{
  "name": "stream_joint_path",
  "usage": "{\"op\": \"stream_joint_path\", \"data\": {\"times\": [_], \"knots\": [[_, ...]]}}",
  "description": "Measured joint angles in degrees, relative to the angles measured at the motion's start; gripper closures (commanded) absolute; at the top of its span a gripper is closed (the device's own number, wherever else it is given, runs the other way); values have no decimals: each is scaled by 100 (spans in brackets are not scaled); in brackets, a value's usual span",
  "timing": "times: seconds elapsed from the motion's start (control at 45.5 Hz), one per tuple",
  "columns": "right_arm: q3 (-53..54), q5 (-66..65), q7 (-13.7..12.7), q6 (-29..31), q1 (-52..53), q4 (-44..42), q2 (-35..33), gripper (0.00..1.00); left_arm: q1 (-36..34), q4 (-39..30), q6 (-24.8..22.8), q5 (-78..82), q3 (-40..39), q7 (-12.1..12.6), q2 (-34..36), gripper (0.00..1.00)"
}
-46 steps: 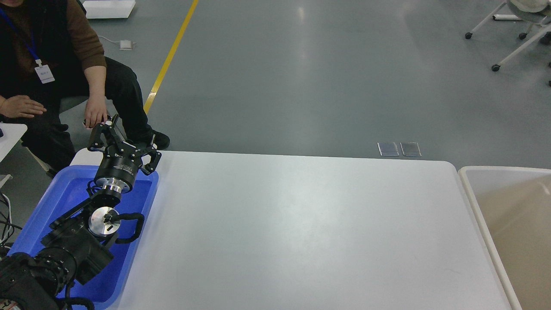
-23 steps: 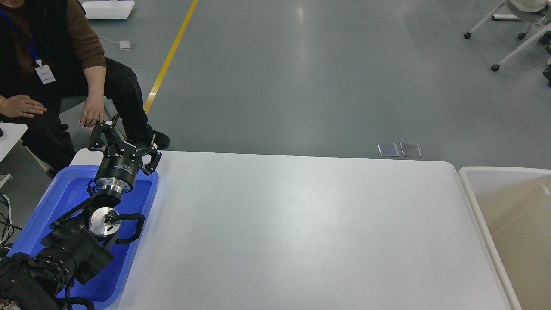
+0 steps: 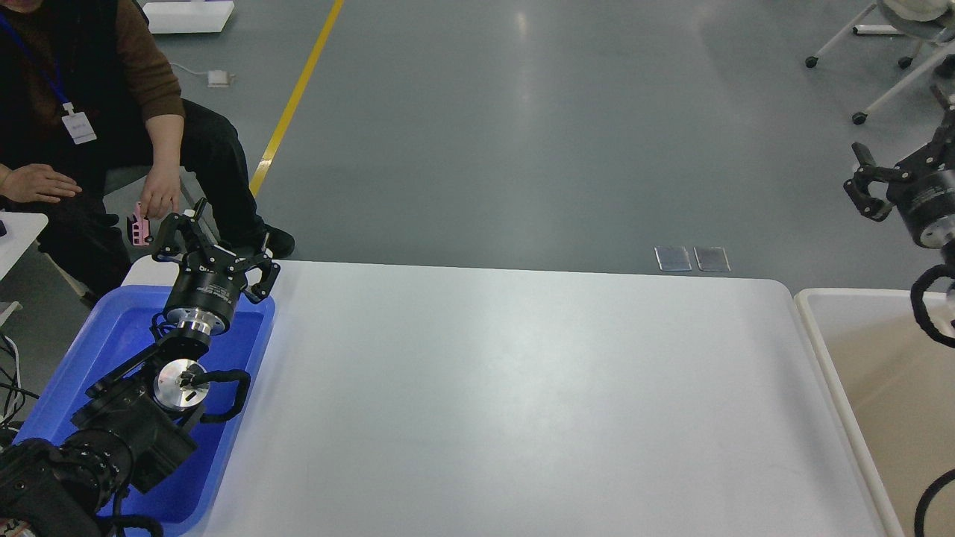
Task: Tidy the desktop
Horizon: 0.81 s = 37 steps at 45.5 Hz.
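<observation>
Left jaws (image 3: pixel 216 242) gape beside desktop's (image 3: pixel 522 395) far-left corner.

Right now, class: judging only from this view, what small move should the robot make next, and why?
Probably hold the left gripper open above the blue tray. The desktop shows nothing to clear, and the person's hand holds a small pink object just beside that gripper. The right gripper hangs open beyond the beige bin.

The floor (image 3: pixel 567 127) is gray and smooth, with soft shiny spots of light on it. A yellow line (image 3: pixel 295 97) runs across it on the left. Two small metal plates (image 3: pixel 692 259) sit flat in the floor. White chair legs with wheels (image 3: pixel 869 67) stand far off on the right.
</observation>
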Motion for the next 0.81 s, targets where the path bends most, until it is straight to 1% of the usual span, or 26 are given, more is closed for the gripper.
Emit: {"op": "stream_joint_path", "data": {"times": [0.11,0.308,0.527,0.813], "knots": [[32,-7,138,128,-344,34,221,0,-1,0,0,0,0,0,0,0],[44,-38,257,313,-770,75,487,0,-1,0,0,0,0,0,0,0],[90,-372,305,387,-995,69,668,0,-1,0,0,0,0,0,0,0],[142,-530,328,403,-1009,9,731,0,-2,0,-2,0,0,0,0,0]]}}
